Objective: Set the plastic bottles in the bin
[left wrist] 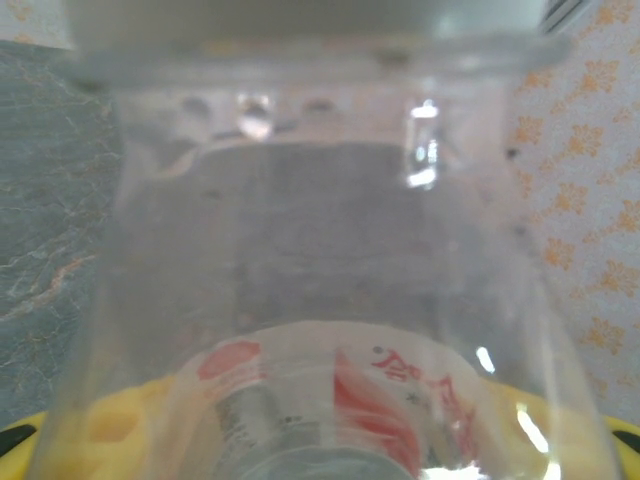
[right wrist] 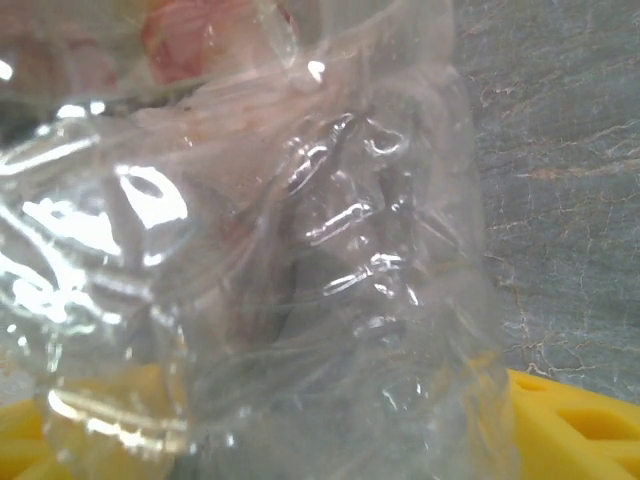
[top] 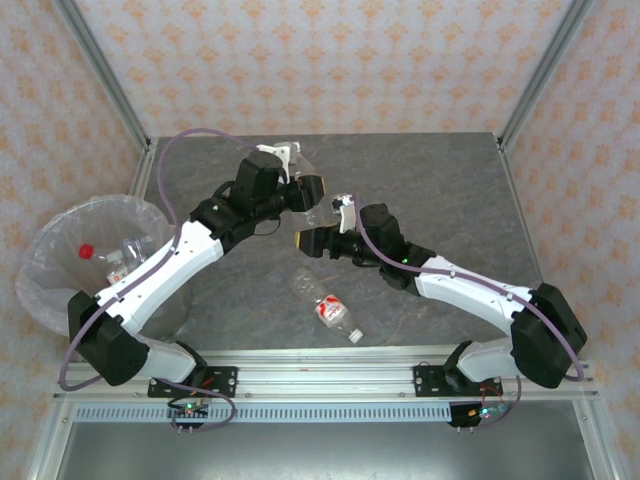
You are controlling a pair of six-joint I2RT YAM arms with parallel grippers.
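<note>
Roughly mid-table, well above the grey table [top: 450, 190]: left gripper [top: 308, 192] reaching in from the left, right gripper [top: 312, 240] from the right, tips close together. Between them, off the surface, a clear held bottle [top: 325, 212].

Seen from the left wrist, the held bottle [left wrist: 320, 300] very close and blurred, red-and-white label at the near end, yellow pads [left wrist: 110, 430] low on either side of it. Seen from the right wrist, the same held bottle [right wrist: 300, 280], crumpled and glinting, a trace of red label at the far upper left, yellow pads [right wrist: 570, 420] flanking it at the near corners. Jaws of both grippers set around the bottle; whether pressed onto it or slack, cannot tell from any view.

Nearer the arm bases, flat on the table, a second clear lying bottle [top: 327, 308] with red-white label and white cap toward the near right.

At the left edge, the bin [top: 40, 290], round and bag-lined, with binned bottles [top: 112, 262] inside, one red-capped.
</note>
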